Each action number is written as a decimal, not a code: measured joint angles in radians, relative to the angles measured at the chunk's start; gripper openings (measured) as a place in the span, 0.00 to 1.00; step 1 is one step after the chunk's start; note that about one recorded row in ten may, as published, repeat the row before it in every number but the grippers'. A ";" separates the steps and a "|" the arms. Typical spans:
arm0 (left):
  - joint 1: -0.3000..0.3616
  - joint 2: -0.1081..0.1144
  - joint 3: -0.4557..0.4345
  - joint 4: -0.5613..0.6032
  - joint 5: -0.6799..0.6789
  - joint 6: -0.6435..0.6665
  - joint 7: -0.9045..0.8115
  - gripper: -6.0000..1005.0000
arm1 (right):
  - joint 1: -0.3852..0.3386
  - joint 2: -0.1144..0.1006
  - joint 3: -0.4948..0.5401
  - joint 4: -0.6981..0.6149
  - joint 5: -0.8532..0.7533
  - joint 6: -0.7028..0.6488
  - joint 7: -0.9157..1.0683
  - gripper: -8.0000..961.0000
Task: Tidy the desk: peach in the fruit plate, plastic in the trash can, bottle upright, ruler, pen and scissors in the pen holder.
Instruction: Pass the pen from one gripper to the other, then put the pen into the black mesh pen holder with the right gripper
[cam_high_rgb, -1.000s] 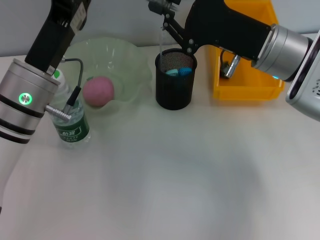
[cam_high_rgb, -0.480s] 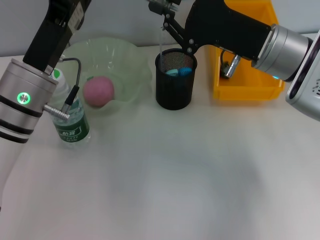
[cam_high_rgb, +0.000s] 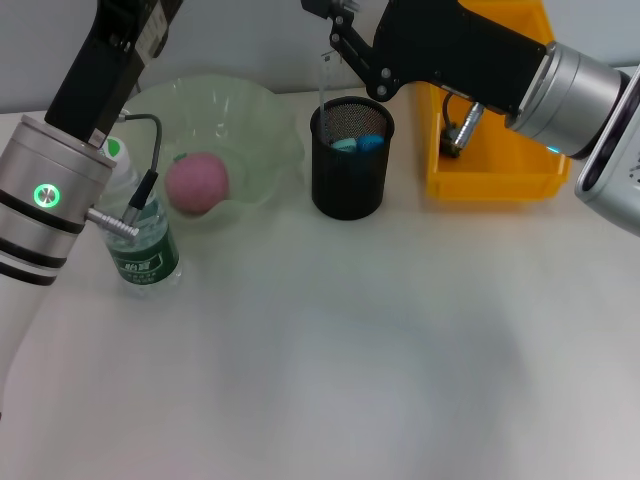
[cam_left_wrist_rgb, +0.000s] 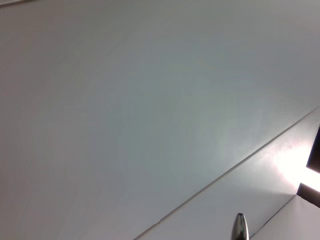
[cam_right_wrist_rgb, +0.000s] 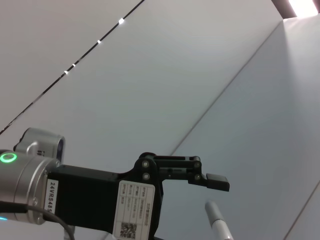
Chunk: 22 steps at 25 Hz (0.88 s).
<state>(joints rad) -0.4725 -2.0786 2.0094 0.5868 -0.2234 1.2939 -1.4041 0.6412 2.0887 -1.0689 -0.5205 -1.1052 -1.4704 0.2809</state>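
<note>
At the left edge of the surface, the bottle stands upright, half hidden behind the left arm. The left gripper is raised out of the head view; the right wrist view catches it, and it is open. Next along, the peach sits in the plate. Then the holder at the back edge, blue items already inside. The right gripper is pinched on the pen, and the ruler stands in the holder, a clear strip upright with its long axis vertical. Far right, the yellow bin.
</note>
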 joint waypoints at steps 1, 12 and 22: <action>0.000 0.000 0.000 0.001 0.002 0.002 0.004 0.80 | 0.000 0.000 0.001 0.001 0.002 -0.001 0.000 0.14; 0.018 0.019 -0.075 -0.012 0.145 0.181 0.328 0.80 | -0.032 -0.007 0.012 0.055 0.254 -0.050 0.113 0.14; 0.027 0.072 -0.412 0.080 0.915 0.247 0.323 0.80 | -0.083 -0.016 0.057 -0.015 0.263 -0.050 0.386 0.15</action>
<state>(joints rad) -0.4458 -2.0064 1.5971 0.6663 0.6914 1.5413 -1.0809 0.5581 2.0725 -1.0122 -0.5351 -0.8423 -1.5199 0.6666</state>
